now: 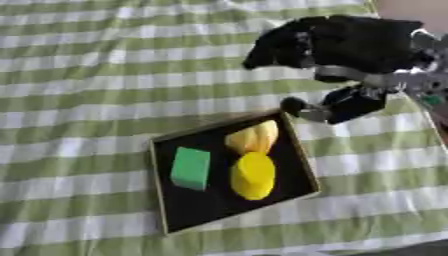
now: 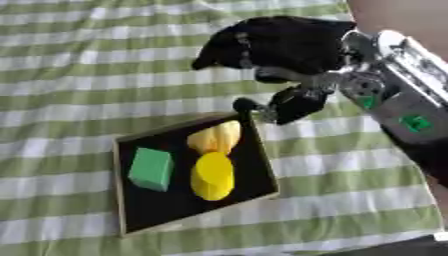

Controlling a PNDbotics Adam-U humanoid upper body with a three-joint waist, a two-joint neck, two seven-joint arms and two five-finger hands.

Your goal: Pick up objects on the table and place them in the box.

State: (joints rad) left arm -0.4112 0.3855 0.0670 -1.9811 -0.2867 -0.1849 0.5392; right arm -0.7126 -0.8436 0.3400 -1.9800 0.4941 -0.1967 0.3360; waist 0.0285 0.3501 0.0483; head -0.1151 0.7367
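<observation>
A shallow black box (image 1: 175, 207) with a light wooden rim lies on the green-and-white striped cloth. Inside it sit a green block (image 1: 191, 168), a yellow rounded object (image 1: 253, 175) and a paler yellow ridged object (image 1: 255, 137) near the far rim. My right hand (image 2: 280, 42) hovers just beyond the box's far right corner, its black fingers relaxed and spread, thumb (image 2: 254, 107) pointing down toward the rim. It holds nothing. My left hand shows in neither view.
The striped tablecloth (image 1: 87, 75) covers the table on every side of the box. My right forearm (image 2: 398, 95), silver with green marks, comes in from the right edge. A brownish surface shows at the upper right corner.
</observation>
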